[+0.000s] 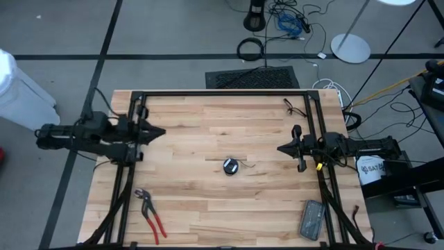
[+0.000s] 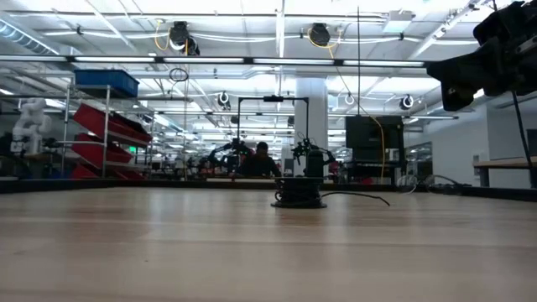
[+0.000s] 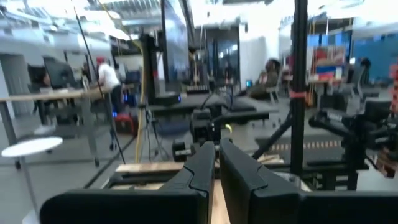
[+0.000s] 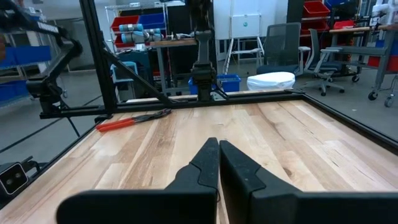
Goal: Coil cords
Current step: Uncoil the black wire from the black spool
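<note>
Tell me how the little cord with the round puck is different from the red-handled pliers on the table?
The cord lies near the middle of the table, wound up around a small round dark puck; the pliers lie near a corner on the left arm's side, stretched out long. The cord is black; the pliers have red handles. The cord bundle is much smaller than the pliers. Both rest flat on the wooden table, and no fingers touch either.

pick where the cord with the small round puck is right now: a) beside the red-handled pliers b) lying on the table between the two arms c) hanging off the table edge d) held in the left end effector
b: in the high view the cord lies on the table midway between the left end effector and the right end effector, touched by neither.
</note>
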Controlling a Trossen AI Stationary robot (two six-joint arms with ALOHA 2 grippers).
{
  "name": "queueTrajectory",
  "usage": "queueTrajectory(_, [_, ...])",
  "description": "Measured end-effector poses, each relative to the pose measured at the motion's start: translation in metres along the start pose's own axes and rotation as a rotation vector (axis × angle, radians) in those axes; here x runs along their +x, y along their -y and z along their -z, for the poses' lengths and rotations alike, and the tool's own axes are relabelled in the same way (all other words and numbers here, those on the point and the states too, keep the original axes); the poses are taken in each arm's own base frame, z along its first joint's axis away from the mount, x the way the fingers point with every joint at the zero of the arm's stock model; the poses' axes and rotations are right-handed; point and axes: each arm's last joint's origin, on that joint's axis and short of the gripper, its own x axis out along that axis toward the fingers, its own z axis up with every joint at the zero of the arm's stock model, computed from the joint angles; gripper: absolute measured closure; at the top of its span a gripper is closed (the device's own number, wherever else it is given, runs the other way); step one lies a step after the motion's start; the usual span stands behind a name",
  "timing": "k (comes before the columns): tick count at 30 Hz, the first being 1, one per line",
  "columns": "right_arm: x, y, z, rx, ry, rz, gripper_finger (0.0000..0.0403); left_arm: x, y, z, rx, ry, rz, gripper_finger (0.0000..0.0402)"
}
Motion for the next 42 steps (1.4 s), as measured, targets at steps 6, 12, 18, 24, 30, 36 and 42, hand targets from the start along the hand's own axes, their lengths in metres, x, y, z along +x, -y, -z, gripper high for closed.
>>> queueTrajectory(6, [0.0,0.0,0.0,0.003,0.001,0.0,0.0403,0.036,0.007,0.012,0.002,-0.139,0.086,0.037])
queueTrajectory(12, [0.0,0.0,0.0,0.074,0.0,-0.006,0.0403,0.059,0.011,0.033,-0.04,-0.264,0.085,0.037])
queueTrajectory(18, [0.0,0.0,0.0,0.083,0.002,-0.008,0.0403,0.077,0.014,0.054,-0.112,-0.372,0.075,0.037])
queueTrajectory(24, [-0.003,-0.002,-0.018,0.079,0.026,-0.008,0.0403,0.091,0.017,0.072,-0.114,-0.458,0.074,0.037])
queueTrajectory(30, [-0.01,-0.006,-0.075,0.05,-0.006,0.015,0.0403,0.094,0.017,0.076,-0.087,-0.476,0.078,0.037])
queueTrajectory(36, [-0.012,-0.013,-0.156,-0.004,-0.021,0.029,0.0403,0.095,0.017,0.075,-0.058,-0.455,0.081,0.037])
queueTrajectory(42, [-0.003,-0.019,-0.207,0.023,-0.039,0.016,0.0403,0.096,0.017,0.072,-0.055,-0.421,0.081,0.037])
